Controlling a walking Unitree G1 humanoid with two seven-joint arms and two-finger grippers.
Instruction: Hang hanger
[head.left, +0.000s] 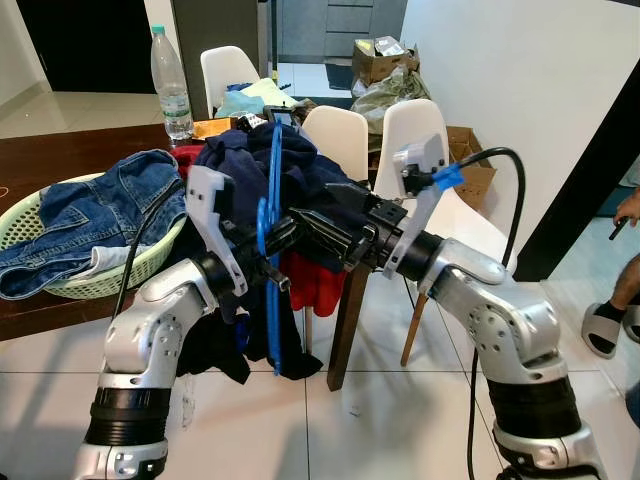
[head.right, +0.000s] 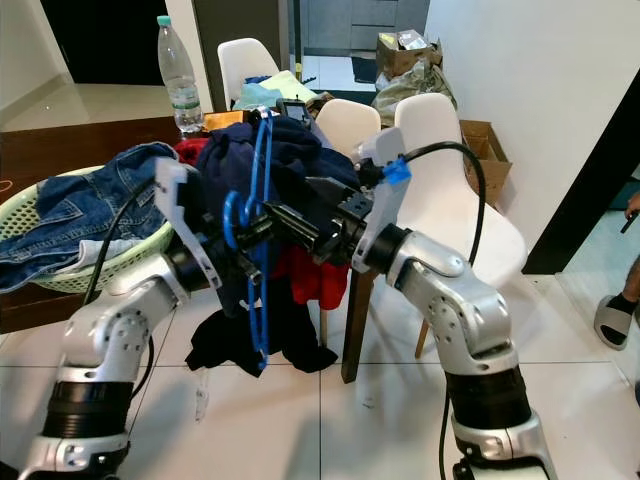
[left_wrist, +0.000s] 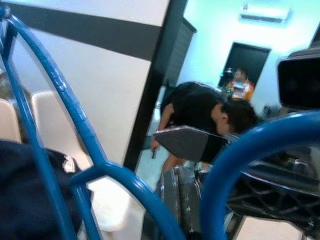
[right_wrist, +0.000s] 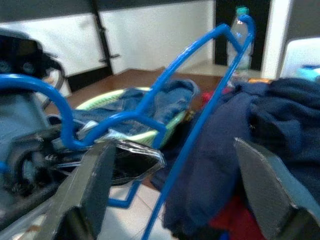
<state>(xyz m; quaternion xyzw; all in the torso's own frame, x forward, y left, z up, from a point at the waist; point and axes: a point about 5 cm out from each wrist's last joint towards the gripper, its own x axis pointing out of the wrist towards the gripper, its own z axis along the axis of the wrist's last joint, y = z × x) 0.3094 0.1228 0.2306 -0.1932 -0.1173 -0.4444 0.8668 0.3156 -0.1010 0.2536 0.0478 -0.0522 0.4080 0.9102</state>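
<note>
Both arms meet before the worktop's (head.left: 40, 300) near corner: left pincer (head.left: 272, 243) clenched on the blue hanger (head.left: 274, 250), long axis upright, right pincer (head.left: 312, 228) released just beside it.

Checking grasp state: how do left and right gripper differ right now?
Left gripper is shut on the blue hanger, holding it near its hook with the frame upright; right gripper is open and holds nothing. Left reaches in from the robot's left, right from its right, their tips close together. Both are raised before the dark clothes pile at the table's edge.
</note>
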